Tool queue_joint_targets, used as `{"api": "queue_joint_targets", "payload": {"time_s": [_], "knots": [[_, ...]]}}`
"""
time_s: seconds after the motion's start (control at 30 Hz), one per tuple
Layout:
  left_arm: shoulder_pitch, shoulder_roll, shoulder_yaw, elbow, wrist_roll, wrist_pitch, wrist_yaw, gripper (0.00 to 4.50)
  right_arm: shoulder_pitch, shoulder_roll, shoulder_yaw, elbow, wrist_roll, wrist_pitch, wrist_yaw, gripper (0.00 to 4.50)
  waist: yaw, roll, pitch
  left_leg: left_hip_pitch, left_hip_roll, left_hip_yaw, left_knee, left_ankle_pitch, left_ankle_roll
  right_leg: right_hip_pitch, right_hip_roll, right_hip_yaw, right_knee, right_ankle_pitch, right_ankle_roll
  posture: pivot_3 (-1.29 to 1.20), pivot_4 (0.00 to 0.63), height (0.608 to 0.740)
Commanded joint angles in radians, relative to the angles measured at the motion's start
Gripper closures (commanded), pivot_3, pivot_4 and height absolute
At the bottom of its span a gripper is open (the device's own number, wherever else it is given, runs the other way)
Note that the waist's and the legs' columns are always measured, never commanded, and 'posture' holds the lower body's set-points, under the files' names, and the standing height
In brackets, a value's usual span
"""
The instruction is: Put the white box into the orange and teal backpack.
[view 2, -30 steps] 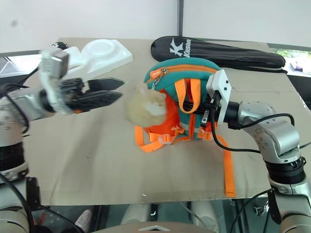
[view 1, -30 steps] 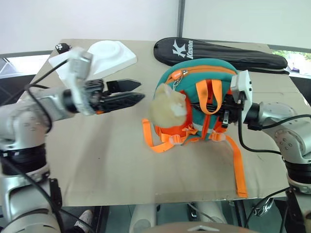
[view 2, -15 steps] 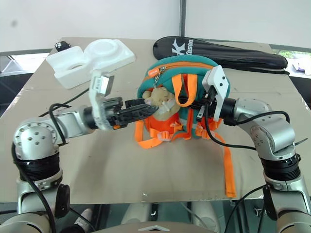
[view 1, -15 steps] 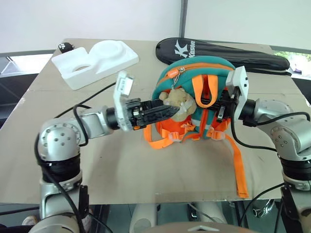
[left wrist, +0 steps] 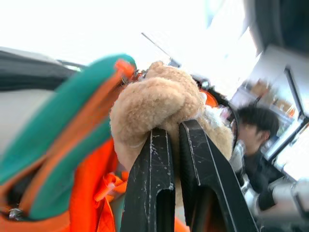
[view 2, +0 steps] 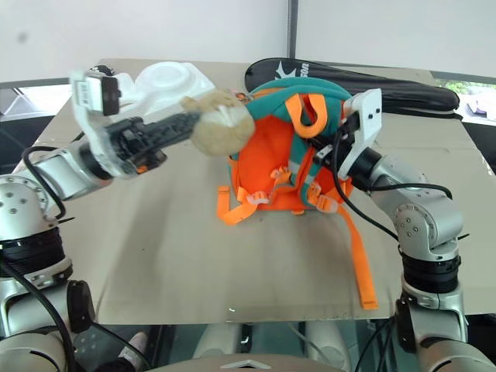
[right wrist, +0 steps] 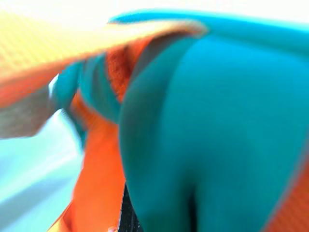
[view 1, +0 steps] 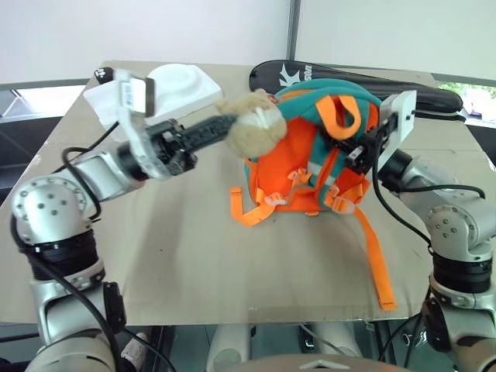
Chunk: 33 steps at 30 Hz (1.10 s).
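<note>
The left gripper (left wrist: pixel 175 133) has its two black fingers clamped nearly together on the beige plush bear (view 1: pixel 252 124), which is lifted off the cardboard-covered table (view 1: pixel 178 248). Just beyond the bear, the orange and teal backpack (view 1: pixel 310 167) stands tipped up, hanging between the two grippers. The right gripper (view 1: pixel 358 149) is closed on the backpack's teal shoulder strap beside the orange handle loop (view 1: pixel 345 116). Behind the left gripper lies a white foam tray (view 1: pixel 182 84); behind the right one, a black racket case (view 1: pixel 422 97).
</note>
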Motion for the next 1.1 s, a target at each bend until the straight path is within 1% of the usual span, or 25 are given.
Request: {"api": "queue_joint_targets", "payload": {"time_s": [0.03, 0.13, 0.23, 0.3, 0.33, 0.4, 0.5, 0.57, 0.6, 0.67, 0.77, 0.8, 0.83, 0.87, 0.9, 0.93, 0.97, 1.03, 1.07, 1.1], "knots": [[0.084, 0.048, 0.095, 0.042, 0.035, -0.038, -0.009, 4.48, -0.033, 0.012, -0.166, 0.05, 0.008, -0.052, -0.13, 4.5, -0.003, 0.0, 0.0, 0.0, 0.0, 0.0, 0.0, 0.0, 0.0, 0.0, 0.0, 0.0, 0.0, 0.0, 0.0, 0.0, 0.15, 0.74], [0.231, 0.058, 0.071, 0.055, 0.164, -0.091, -0.029, 4.48, -0.062, 0.024, -0.229, 0.103, 0.022, -0.083, -0.202, 4.5, -0.004, 0.002, 0.0, 0.002, 0.0, 0.003, -0.002, 0.0, 0.0, -0.001, -0.001, 0.002, 0.0, 0.0, 0.0, 0.0, 0.15, 0.74], [0.363, 0.062, -0.035, 0.045, 0.339, -0.147, -0.019, 4.48, -0.088, 0.015, -0.25, 0.142, 0.007, -0.114, -0.245, 4.5, -0.001, 0.002, 0.0, 0.001, 0.0, 0.003, -0.003, 0.0, 0.0, -0.002, -0.001, 0.001, -0.001, 0.0, 0.0, 0.0, 0.15, 0.74], [0.409, 0.035, -0.135, 0.037, 0.492, -0.234, 0.045, 4.48, -0.1, 0.007, -0.256, 0.159, -0.004, -0.138, -0.262, 4.5, 0.007, 0.001, -0.001, 0.001, 0.0, 0.003, -0.003, 0.0, 0.0, -0.001, -0.001, 0.001, -0.001, 0.0, 0.0, 0.0, 0.15, 0.74], [0.407, -0.001, -0.178, 0.024, 0.551, -0.289, 0.071, 4.48, -0.099, 0.001, -0.251, 0.159, -0.003, -0.138, -0.256, 4.5, 0.011, 0.001, -0.001, 0.001, 0.0, 0.003, -0.003, 0.0, 0.0, -0.001, -0.001, 0.001, -0.001, 0.0, 0.0, 0.0, 0.15, 0.74], [0.379, -0.082, -0.234, -0.013, 0.603, -0.386, 0.066, 4.48, -0.079, -0.022, -0.209, 0.138, -0.027, -0.147, -0.214, 4.5, 0.026, 0.001, -0.001, 0.001, -0.001, 0.003, -0.003, 0.0, 0.0, 0.0, -0.002, 0.002, -0.002, 0.0, -0.001, 0.0, 0.15, 0.74], [0.309, -0.168, -0.317, 0.008, 0.714, -0.502, 0.06, 4.48, -0.045, -0.034, -0.139, 0.103, -0.074, -0.173, -0.171, 4.5, 0.038, 0.001, -0.001, -0.001, -0.002, 0.003, 0.0, 0.0, 0.0, 0.0, -0.003, 0.002, -0.003, 0.0, -0.001, 0.0, 0.15, 0.74], [0.247, -0.235, -0.334, 0.038, 0.768, -0.59, 0.07, 4.48, -0.019, -0.051, -0.081, 0.092, -0.132, -0.212, -0.132, 4.5, 0.041, 0.001, -0.001, -0.001, -0.002, 0.003, 0.0, 0.0, 0.0, 0.001, -0.002, 0.002, -0.003, 0.0, -0.001, 0.0, 0.15, 0.74], [0.219, -0.258, -0.32, 0.039, 0.761, -0.612, 0.059, 4.48, -0.009, -0.061, -0.068, 0.089, -0.14, -0.216, -0.115, 4.5, 0.037, 0.001, -0.001, 0.0, -0.002, 0.003, 0.0, 0.0, 0.0, 0.001, -0.002, 0.002, -0.003, 0.0, 0.0, 0.0, 0.15, 0.74], [0.191, -0.269, -0.308, 0.04, 0.769, -0.635, 0.03, 4.48, 0.002, -0.077, -0.056, 0.089, -0.154, -0.231, -0.085, 4.5, 0.028, 0.001, -0.001, -0.001, -0.002, 0.003, 0.0, 0.0, 0.0, 0.001, -0.002, 0.002, -0.002, 0.0, 0.0, 0.0, 0.15, 0.74], [0.171, -0.229, -0.327, 0.079, 0.85, -0.717, -0.048, 4.5, 0.044, -0.139, -0.016, 0.089, -0.245, -0.315, -0.011, 3.54, 0.022, 0.001, -0.001, -0.001, -0.001, 0.003, -0.001, 0.0, 0.0, 0.0, -0.001, 0.002, -0.002, 0.0, 0.0, 0.0, 0.15, 0.74], [0.173, -0.218, -0.342, 0.094, 0.889, -0.756, -0.07, 4.16, 0.057, -0.151, -0.002, 0.091, -0.259, -0.328, 0.011, 3.03, 0.02, 0.001, -0.001, 0.0, -0.001, 0.003, -0.001, 0.0, 0.0, 0.0, -0.001, 0.002, -0.002, 0.0, 0.0, 0.0, 0.15, 0.74], [0.175, -0.222, -0.341, 0.093, 0.891, -0.771, -0.087, 3.8, 0.067, -0.15, 0.002, 0.088, -0.251, -0.327, 0.026, 2.63, 0.018, 0.001, -0.001, 0.0, -0.001, 0.003, -0.003, 0.0, 0.0, 0.0, -0.001, 0.002, -0.003, 0.0, 0.0, 0.0, 0.15, 0.74], [0.176, -0.227, -0.338, 0.091, 0.892, -0.78, -0.099, 3.48, 0.073, -0.148, 0.003, 0.087, -0.246, -0.327, 0.034, 2.09, 0.016, 0.001, -0.001, 0.0, -0.001, 0.003, -0.004, 0.0, 0.0, -0.001, -0.001, 0.002, -0.003, 0.0, 0.0, 0.0, 0.15, 0.74], [0.18, -0.227, -0.333, 0.078, 0.892, -0.789, -0.112, 3.11, 0.09, -0.158, 0.005, 0.069, -0.233, -0.315, 0.059, 1.72, 0.016, 0.001, -0.001, 0.0, -0.001, 0.003, -0.004, 0.0, 0.0, -0.001, -0.001, 0.002, -0.003, 0.0, 0.0, 0.0, 0.15, 0.74], [0.191, -0.22, -0.318, 0.054, 0.879, -0.778, -0.117, 2.84, 0.121, -0.184, 0.001, 0.035, -0.208, -0.288, 0.095, 1.46, 0.014, 0.001, -0.001, 0.0, -0.001, 0.003, -0.004, 0.0, 0.0, -0.001, -0.001, 0.002, -0.003, 0.0, 0.0, 0.0, 0.15, 0.74], [0.199, -0.214, -0.308, 0.038, 0.874, -0.772, -0.122, 2.41, 0.144, -0.204, -0.003, 0.01, -0.192, -0.269, 0.122, 0.97, 0.016, 0.002, -0.001, -0.001, -0.001, 0.003, -0.004, 0.0, 0.0, -0.001, -0.001, 0.002, -0.003, 0.0, 0.0, 0.0, 0.15, 0.74], [0.247, -0.176, -0.281, -0.019, 0.855, -0.747, -0.15, 1.66, 0.221, -0.274, -0.025, -0.055, -0.166, -0.239, 0.192, 0.22, 0.019, 0.001, -0.001, -0.001, -0.001, 0.003, -0.004, 0.0, 0.0, -0.001, -0.001, 0.001, -0.004, 0.0, 0.0, 0.0, 0.15, 0.74], [0.279, -0.155, -0.265, -0.049, 0.843, -0.736, -0.171, 1.29, 0.261, -0.303, -0.042, -0.084, -0.152, -0.236, 0.222, 0.03, 0.017, 0.001, -0.001, -0.002, -0.001, 0.003, -0.004, 0.0, 0.0, -0.001, -0.002, 0.002, -0.004, 0.0, 0.0, 0.0, 0.15, 0.74], [0.311, -0.133, -0.25, -0.076, 0.832, -0.724, -0.189, 0.8, 0.296, -0.325, -0.063, -0.109, -0.131, -0.229, 0.241, 0.0, 0.016, 0.001, -0.001, -0.001, 0.0, 0.004, -0.004, 0.0, 0.0, -0.001, -0.002, 0.002, -0.005, 0.0, 0.0, 0.0, 0.15, 0.74]]}}
